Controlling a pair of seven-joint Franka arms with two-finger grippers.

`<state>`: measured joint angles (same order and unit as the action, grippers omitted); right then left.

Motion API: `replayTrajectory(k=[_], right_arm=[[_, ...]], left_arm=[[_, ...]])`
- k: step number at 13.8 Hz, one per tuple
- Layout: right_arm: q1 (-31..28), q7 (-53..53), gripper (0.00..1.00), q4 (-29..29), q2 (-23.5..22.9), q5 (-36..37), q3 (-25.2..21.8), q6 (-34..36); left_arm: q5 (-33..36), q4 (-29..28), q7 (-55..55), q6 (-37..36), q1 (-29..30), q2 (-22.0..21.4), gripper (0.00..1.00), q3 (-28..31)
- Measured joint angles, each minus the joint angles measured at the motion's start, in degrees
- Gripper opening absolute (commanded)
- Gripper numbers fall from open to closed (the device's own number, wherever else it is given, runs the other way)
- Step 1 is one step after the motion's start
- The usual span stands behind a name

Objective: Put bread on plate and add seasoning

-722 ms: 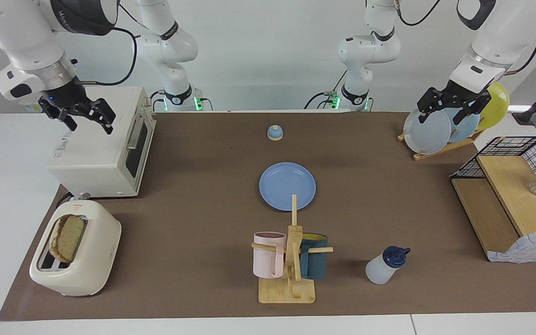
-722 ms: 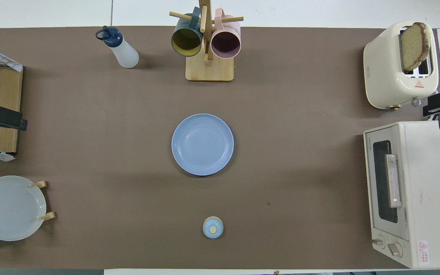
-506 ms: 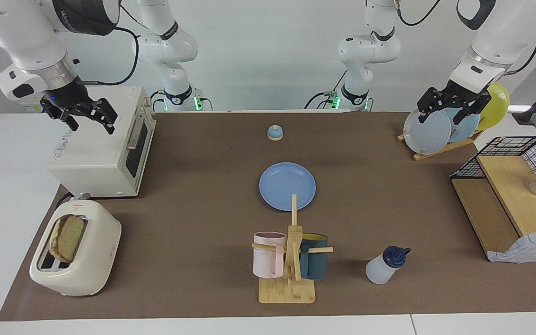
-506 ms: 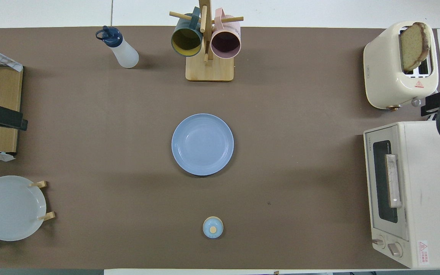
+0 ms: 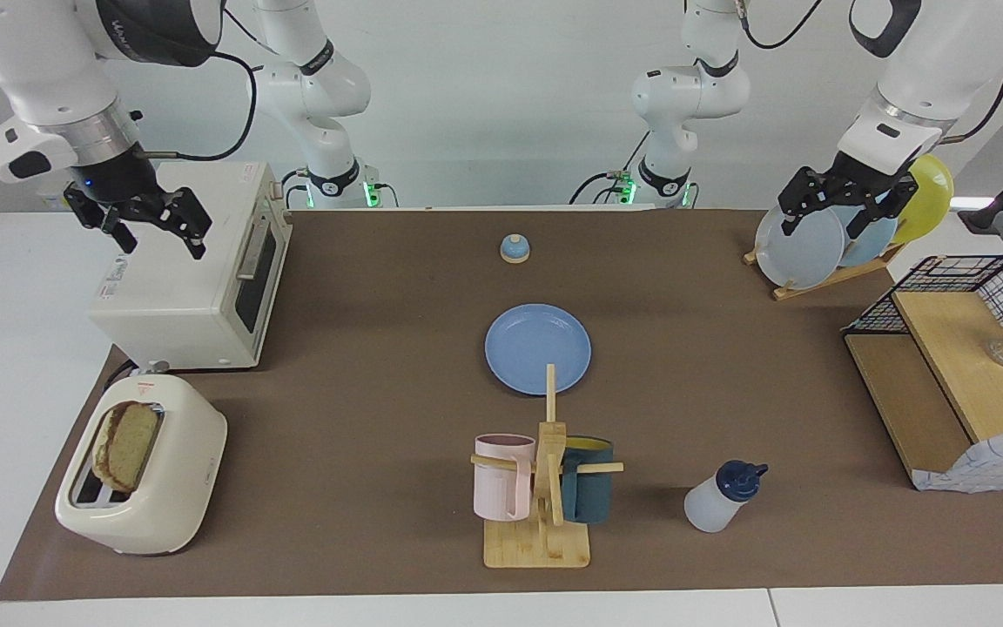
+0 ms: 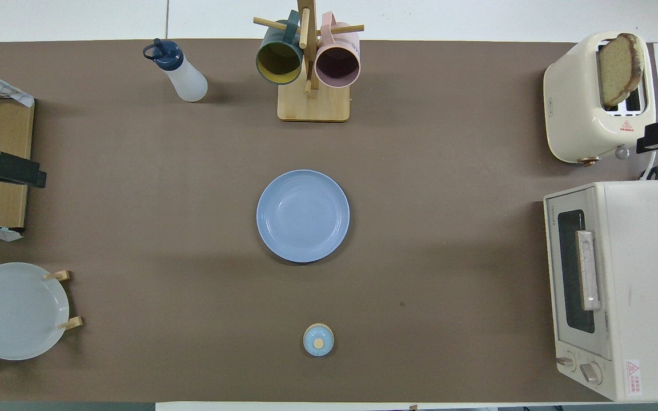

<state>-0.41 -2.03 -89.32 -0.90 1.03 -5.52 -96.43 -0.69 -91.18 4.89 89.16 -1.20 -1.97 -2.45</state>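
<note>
The bread is seen standing upright in a slot of the cream toaster at the lower left of the facing view, its speckled pale crumb framed by a darker crust, and nothing has yet been taken from it; the round, flat blue plate lies bare at the centre of the brown mat, and the seasoning, a cloudy whitish squeeze bottle with a navy cap and spout, stands at the lower right of that view beside the wooden mug rack. The right gripper is held high at the upper left of the frame, over the white toaster oven, with its fingers spread wide and empty; the left gripper is held at the upper right, over the upright plates in the plate rack, likewise spread wide and holding nothing. The step in hand is judged to be the approach to the bread: it is best done by the right gripper being brought down over the slot with the fingers turned across the slice's thin faces, closed on the exposed upper edge, and lifted straight up so that the soft crumb is not torn against the glossy, rounded toaster shell
</note>
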Motion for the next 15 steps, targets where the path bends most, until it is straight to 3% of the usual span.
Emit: replayTrajectory(k=[4,6,11,15], right_arm=[[0.0,0.0,1.0,0.0,-0.1,0.0,0.4,-2.6],[0.1,0.2,1.0,-0.1,-0.1,0.0,0.8,-4.3],[-0.3,0.2,1.0,-2.4,-2.6,0.0,-0.1,-19.0],[-0.8,0.3,1.0,-2.9,-10.9,0.0,-0.1,-33.8]], left_arm=[[0.5,-0.5,0.0,0.2,0.0,-0.2,1.0,0.0],[0.6,-3.5,0.0,3.2,0.0,-1.1,1.0,0.0],[0.6,-18.6,-0.3,23.9,-1.5,-6.0,1.0,-0.4],[0.6,-28.7,-9.0,41.8,-6.2,-6.1,1.0,-0.6]])
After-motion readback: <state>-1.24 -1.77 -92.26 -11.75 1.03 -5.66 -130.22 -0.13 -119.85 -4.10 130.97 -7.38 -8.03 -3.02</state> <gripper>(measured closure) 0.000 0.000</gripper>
